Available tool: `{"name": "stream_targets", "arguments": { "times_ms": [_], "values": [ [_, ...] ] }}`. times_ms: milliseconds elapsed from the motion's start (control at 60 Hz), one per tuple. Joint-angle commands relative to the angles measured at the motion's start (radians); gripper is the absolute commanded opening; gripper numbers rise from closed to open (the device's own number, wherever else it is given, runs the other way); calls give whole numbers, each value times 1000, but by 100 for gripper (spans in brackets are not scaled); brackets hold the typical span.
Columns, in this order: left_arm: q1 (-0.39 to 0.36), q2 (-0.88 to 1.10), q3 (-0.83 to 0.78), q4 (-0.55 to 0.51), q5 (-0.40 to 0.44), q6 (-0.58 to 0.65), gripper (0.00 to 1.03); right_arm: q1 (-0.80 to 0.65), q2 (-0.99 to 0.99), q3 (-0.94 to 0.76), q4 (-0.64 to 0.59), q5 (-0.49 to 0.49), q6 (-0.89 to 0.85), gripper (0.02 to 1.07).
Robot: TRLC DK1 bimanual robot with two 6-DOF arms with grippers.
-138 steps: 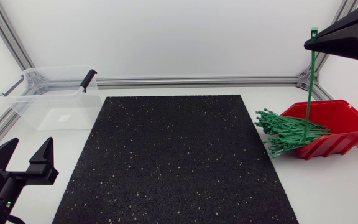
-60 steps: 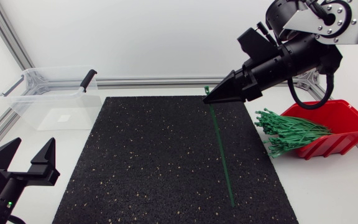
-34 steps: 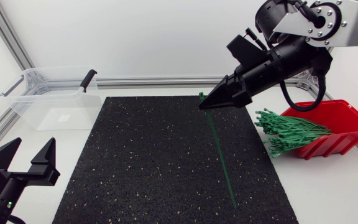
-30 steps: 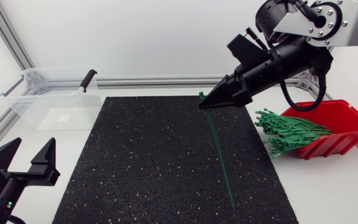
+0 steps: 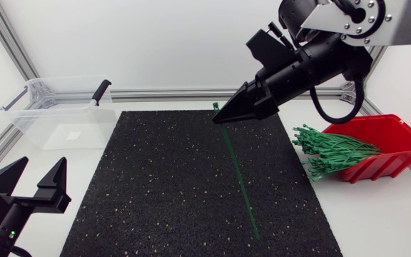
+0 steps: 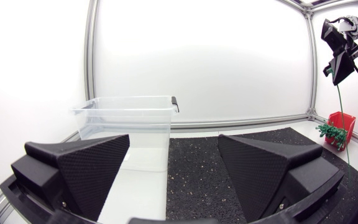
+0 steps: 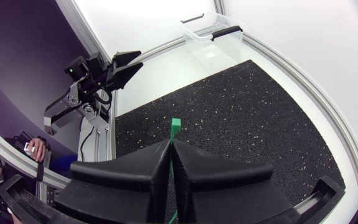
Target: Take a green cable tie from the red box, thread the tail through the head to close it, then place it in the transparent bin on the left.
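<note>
My right claw (image 5: 220, 118) pinches the head end of one green cable tie (image 5: 237, 171) above the mat's (image 5: 170, 185) far edge, tail hanging free, left claw (image 5: 40, 171) wide open at the worktop's (image 5: 377, 214) near-left corner; risk: the limp tail sways and my left grab misses it.

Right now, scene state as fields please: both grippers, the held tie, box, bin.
right gripper: shut on cable tie near its head, above the black mat
cable tie: straight, not looped, tail hanging down over the mat
left gripper: open, holding nothing, near left corner
red box: right of the mat, green ties spilling over its left edge
transparent bin: far left, no tie visible inside
</note>
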Motion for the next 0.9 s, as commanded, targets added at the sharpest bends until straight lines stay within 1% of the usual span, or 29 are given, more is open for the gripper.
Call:
{"name": "stream_targets", "arguments": {
  "times_ms": [0,67,150,267,367,483,517,583,633,683,750,783,817,850,883],
  "values": [
    [-27,86,55,21,5,-29,99,10,11,22,-8,-13,24,12],
    [-47,200,117,21,5,-30,99,10,8,25,-8,-16,26,12],
    [-48,333,203,19,5,-38,99,10,0,25,-5,-23,27,12],
    [-42,428,293,1,20,-38,99,7,-10,25,6,-23,33,12],
    [-33,488,374,-45,88,-38,97,0,-20,22,26,-24,47,12],
    [-28,623,494,-130,196,-39,94,-13,-29,19,55,-33,69,12],
    [-21,669,526,-154,239,-39,92,-21,-29,19,61,-42,78,12],
    [7,770,588,-214,371,-41,91,-30,-30,16,80,-56,93,12],
    [24,839,641,-263,416,-30,92,-41,-30,12,89,-73,96,12],
    [22,888,684,-303,437,37,92,-50,-30,4,100,-99,102,12],
    [-8,938,721,-338,439,174,92,-62,-32,-4,111,-124,111,12],
    [-28,962,736,-357,443,208,92,-67,-32,-8,112,-135,115,12],
    [-45,988,753,-381,473,228,92,-69,-32,-10,114,-147,118,12],
    [-57,1022,787,-446,489,260,93,-70,-33,-15,115,-159,121,12],
    [-74,1056,815,-507,503,321,95,-72,-33,-18,120,-168,127,12]
  ]
}}
